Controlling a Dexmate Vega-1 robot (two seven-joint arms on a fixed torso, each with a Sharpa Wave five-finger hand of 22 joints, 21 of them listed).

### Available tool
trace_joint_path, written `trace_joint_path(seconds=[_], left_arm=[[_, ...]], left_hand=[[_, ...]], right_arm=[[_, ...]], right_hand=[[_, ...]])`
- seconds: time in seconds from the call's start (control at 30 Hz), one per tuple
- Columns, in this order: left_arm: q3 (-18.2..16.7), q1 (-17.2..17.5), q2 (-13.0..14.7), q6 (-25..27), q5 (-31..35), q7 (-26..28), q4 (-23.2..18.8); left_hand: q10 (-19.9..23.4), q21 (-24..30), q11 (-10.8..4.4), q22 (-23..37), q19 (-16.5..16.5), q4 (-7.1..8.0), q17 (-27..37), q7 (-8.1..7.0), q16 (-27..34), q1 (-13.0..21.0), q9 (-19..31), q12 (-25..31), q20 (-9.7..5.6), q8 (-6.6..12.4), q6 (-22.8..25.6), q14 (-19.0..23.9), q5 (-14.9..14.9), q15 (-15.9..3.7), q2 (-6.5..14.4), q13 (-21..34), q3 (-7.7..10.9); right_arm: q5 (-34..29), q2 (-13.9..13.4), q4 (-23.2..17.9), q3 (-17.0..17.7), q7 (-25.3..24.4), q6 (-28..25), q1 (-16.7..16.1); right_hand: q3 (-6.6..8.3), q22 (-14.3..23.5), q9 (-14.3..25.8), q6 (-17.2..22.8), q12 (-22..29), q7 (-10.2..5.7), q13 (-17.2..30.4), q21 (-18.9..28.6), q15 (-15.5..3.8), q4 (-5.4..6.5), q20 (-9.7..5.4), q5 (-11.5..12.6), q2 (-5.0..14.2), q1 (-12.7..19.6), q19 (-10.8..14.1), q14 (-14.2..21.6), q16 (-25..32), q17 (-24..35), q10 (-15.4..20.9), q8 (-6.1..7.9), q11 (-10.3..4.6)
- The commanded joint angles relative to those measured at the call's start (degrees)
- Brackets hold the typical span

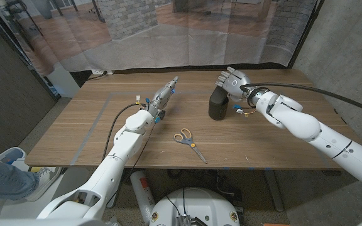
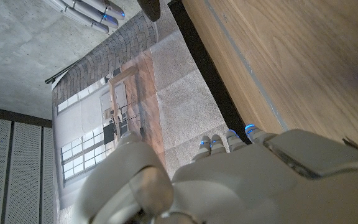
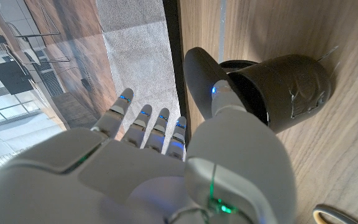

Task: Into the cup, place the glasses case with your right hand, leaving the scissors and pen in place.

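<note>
Your right hand hovers over the black cup, and the glasses case stands in it.

In the right wrist view the dark case leans out of the cup's mouth, and your thumb touches or nearly touches it; the other fingers are spread apart and hold nothing. Your left hand is stretched out straight over the table, with nothing in it. The scissors with yellow handles lie nearer to you, well apart from the cup.
</note>
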Motion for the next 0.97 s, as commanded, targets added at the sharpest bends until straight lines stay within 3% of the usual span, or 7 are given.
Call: trace_joint_path(seconds=[0.03, 0.97], left_arm=[[0.2, -0.3, 0.0, 0.1, 0.2, -0.3, 0.3], [0.2, -0.1, 0.0, 0.0, -0.1, -0.7, 0.4]], left_hand=[[-0.1, 0.4, -0.06, 0.3, -4.6, 0.11, 0.3, -0.11, 0.1, 0.5, 0.2, 0.1, 0.36, -0.05, 0.2, -3.5, 0.0, -0.07, 0.5, 0.2, -0.26], [-0.1, 0.4, 0.02, 0.3, -4.6, 0.11, 0.2, -0.13, 0.1, 0.6, 0.2, 0.1, 0.30, -0.03, 0.2, -3.5, 0.0, -0.09, 0.6, 0.2, -0.54]], right_arm=[[0.2, 0.2, -0.8, 1.2, -0.2, -1.6, -1.4], [0.7, 0.8, -1.1, 1.5, 1.8, -1.3, -1.3]], right_hand=[[-0.18, 0.2, 0.0, 0.7, 0.4, -0.10, 0.1, 0.1, -0.66, 0.03, -0.06, 0.4, 0.08, -0.4, -0.1, 0.1, 0.3, 0.1, 0.4, 0.37, -0.04], [-0.41, 0.2, -0.2, 1.6, 1.0, -0.45, 0.0, 0.4, -1.28, 0.42, 0.51, 0.4, 0.10, -1.4, -0.1, 0.7, 0.7, 0.1, 1.1, 0.81, -0.27]])
